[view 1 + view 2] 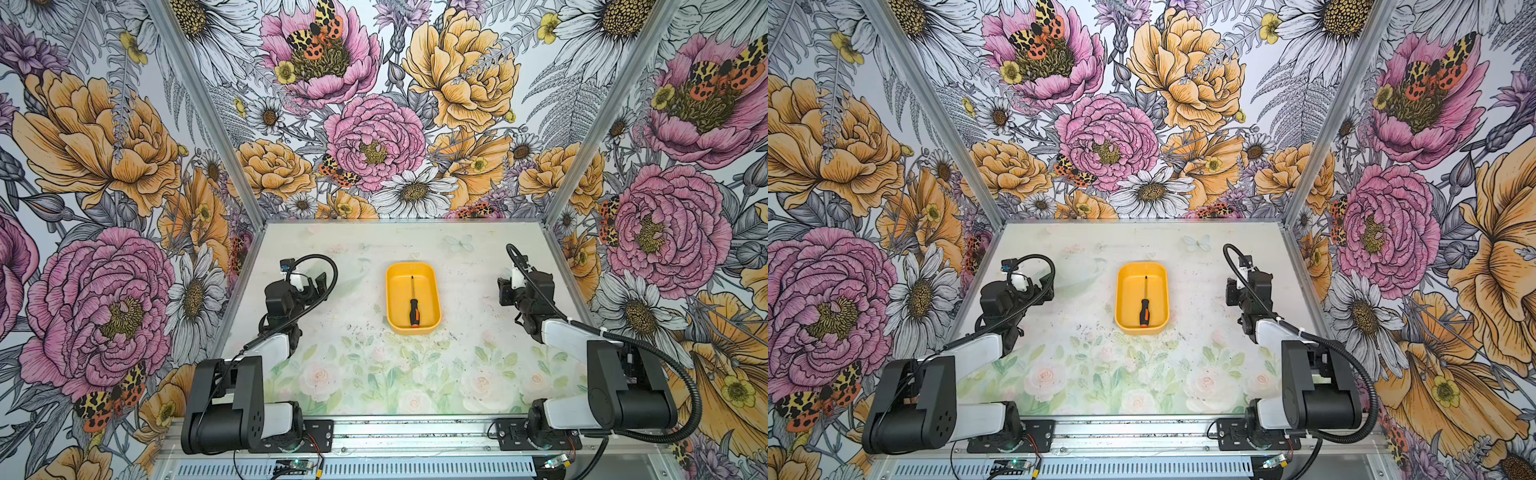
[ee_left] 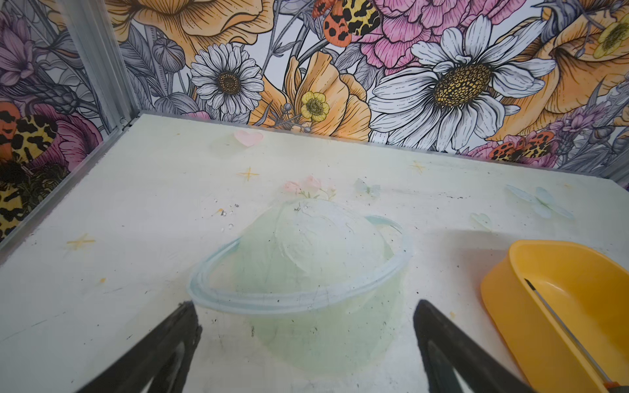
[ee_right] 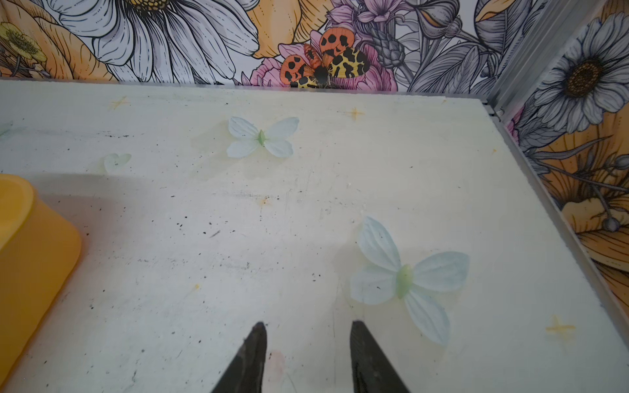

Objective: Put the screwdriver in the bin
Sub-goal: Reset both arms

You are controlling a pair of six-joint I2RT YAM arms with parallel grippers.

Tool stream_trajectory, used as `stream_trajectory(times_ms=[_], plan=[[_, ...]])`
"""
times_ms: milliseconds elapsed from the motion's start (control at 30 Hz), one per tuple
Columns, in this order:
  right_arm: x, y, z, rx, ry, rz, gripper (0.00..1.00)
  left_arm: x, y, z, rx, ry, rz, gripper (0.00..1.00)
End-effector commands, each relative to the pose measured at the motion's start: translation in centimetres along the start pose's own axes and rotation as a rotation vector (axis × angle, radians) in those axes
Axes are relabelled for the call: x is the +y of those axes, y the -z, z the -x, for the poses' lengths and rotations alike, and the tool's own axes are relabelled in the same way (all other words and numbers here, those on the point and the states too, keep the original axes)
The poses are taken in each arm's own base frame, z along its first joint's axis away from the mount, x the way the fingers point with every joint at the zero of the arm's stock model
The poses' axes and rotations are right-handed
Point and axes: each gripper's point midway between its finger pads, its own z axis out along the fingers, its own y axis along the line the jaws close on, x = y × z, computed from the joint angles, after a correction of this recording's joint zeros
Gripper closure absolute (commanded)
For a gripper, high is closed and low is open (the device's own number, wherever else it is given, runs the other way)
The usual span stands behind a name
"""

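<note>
The screwdriver [image 1: 413, 305] lies flat on the floor of the bin [image 1: 390, 299], in line with the bin's long sides. Its thin shaft points toward the bin's far end and its black-and-orange handle sits close to the near wall; both top views show this [image 1: 1145, 305]. The bin stands on the table [image 1: 353, 266], and nothing touches it. The left gripper [image 2: 305, 306] hangs over the table well to the left of the bin, its fingers spread wide with nothing between them. From its wrist camera the bin's wall [image 2: 503, 306] and the shaft [image 2: 561, 323] inside show off to one side. The right gripper [image 3: 308, 325] hangs well to the right of the bin, its fingers parted by a narrower gap, released and gripping nothing, with only a corner of the bin [image 3: 37, 245] in its view.
</note>
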Motion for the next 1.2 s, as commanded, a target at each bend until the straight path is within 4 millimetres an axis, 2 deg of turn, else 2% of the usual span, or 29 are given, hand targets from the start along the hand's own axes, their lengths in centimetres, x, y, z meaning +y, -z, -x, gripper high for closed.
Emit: stream_trajectory(times_ms=[0,233,400,900,1167], plan=[[-0.3,0.1,2.2,-0.108,0.000,-0.010,0.58,0.6,1.2,2.0,-0.133,-0.036,0.031,0.01],[-1.5,0.3,2.2,-0.175,-0.010,-0.082,0.58,0.7,1.4,1.8,-0.154,-0.046,0.040,0.01],[-1.4,-0.5,1.8,-0.168,-0.002,-0.075,0.58,0.3,1.4,1.8,-0.160,-0.063,0.030,0.01],[-1.8,-0.2,1.4,-0.195,-0.008,-0.101,0.55,0.0,1.6,1.8,-0.227,-0.145,0.075,0.01],[-1.9,-0.2,1.4,-0.199,-0.011,-0.106,0.54,0.6,-0.3,0.0,-0.220,-0.142,0.085,0.01]])
